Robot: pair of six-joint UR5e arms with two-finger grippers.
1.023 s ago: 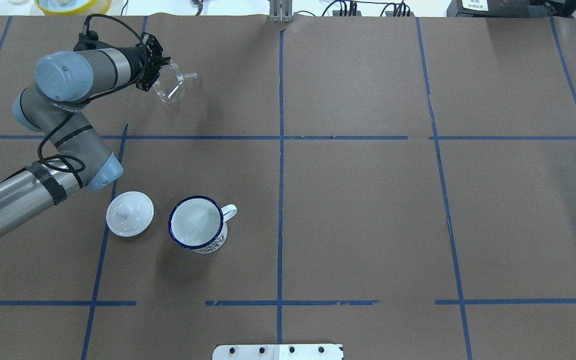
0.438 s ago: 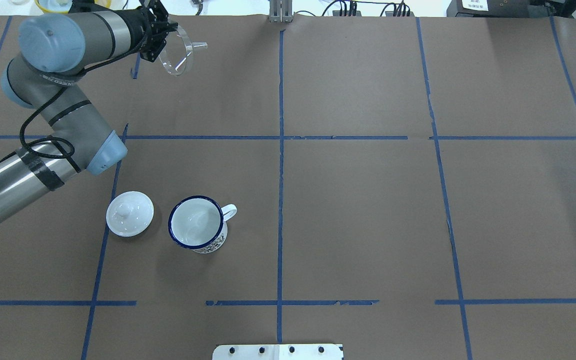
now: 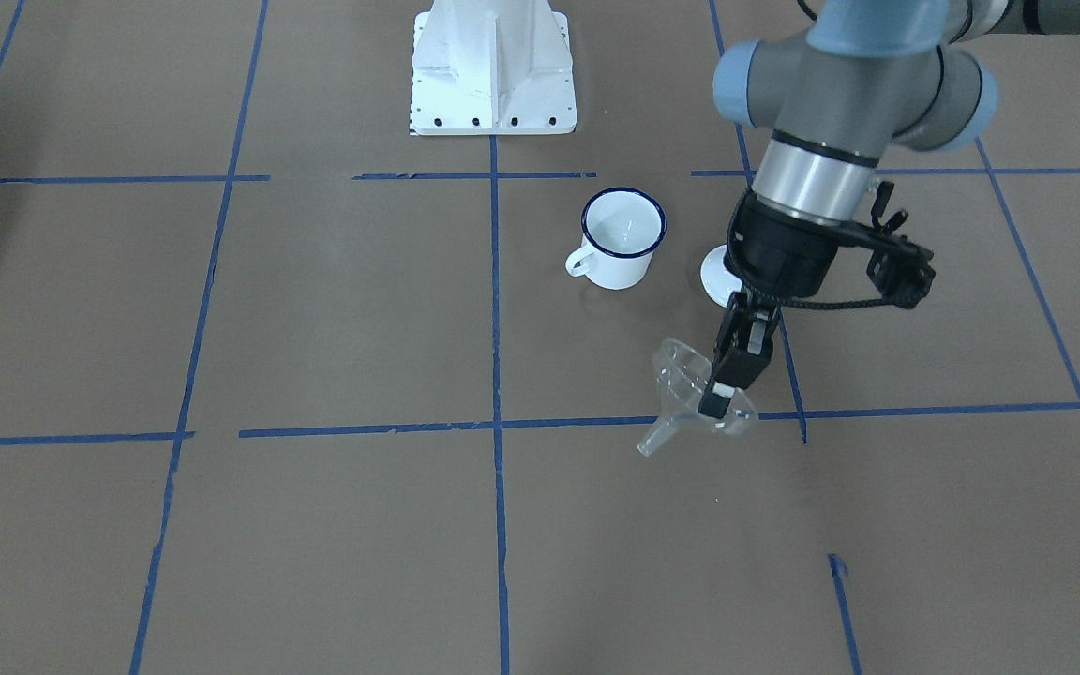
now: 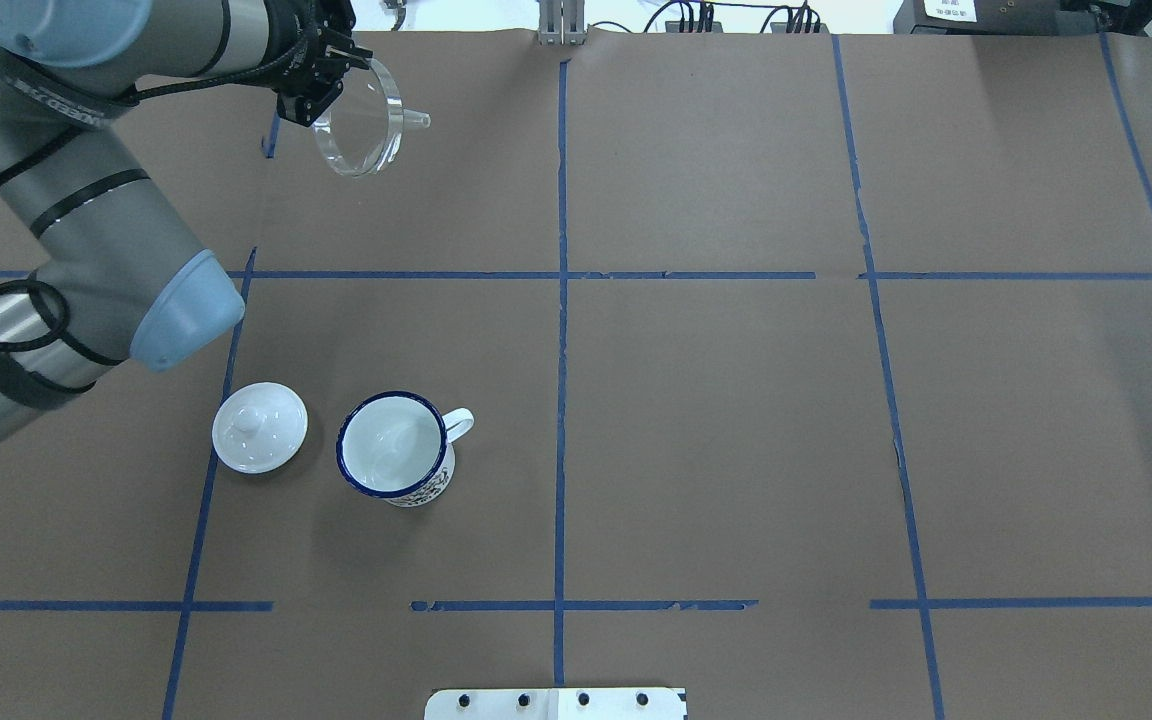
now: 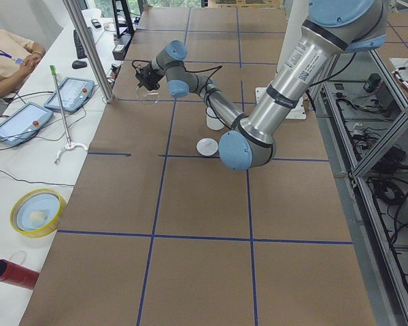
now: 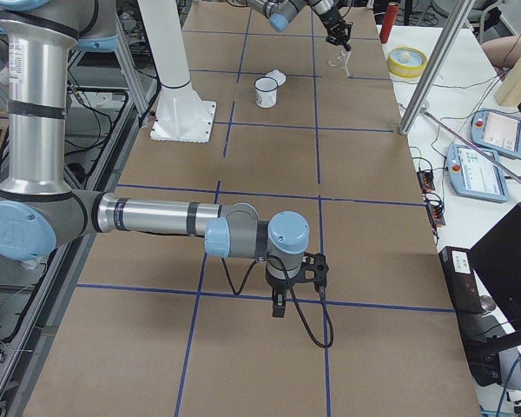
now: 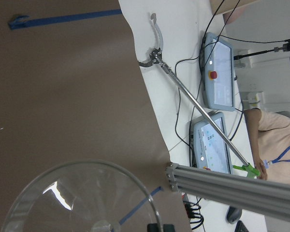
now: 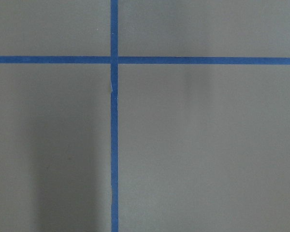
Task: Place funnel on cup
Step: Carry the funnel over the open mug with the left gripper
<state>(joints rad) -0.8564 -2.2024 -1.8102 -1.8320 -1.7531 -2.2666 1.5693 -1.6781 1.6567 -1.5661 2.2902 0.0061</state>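
Clear plastic funnel (image 4: 364,128) held by the left gripper (image 3: 720,398), whose 2 fingers are clamped on a short stretch of the cone's rim. The funnel appears to hang clear of the brown paper table (image 4: 736,420), near its far edge on the robot's left. It is tilted, the mouth facing partly upward and the spout pointing sideways, away from the robot. The white enamel cup (image 4: 391,445) stands upright and empty, well apart from the funnel, with a white knobbed lid (image 4: 259,427) just beside it. The right gripper (image 6: 279,308) hangs over bare table at the opposite end; whether its fingers are apart or together cannot be told.

Likely hazards:
1. The grip covers only a thin, smooth edge, so the funnel may pivot or slip during a fast carry.
2. If the spout is not turned downward before descent, it may strike the blue rim and push or tip the cup.
3. The cone looks about as wide as the cup, so an off-centre release could let it slide off.
4. The fingers or wrist may knock the neighbouring lid.
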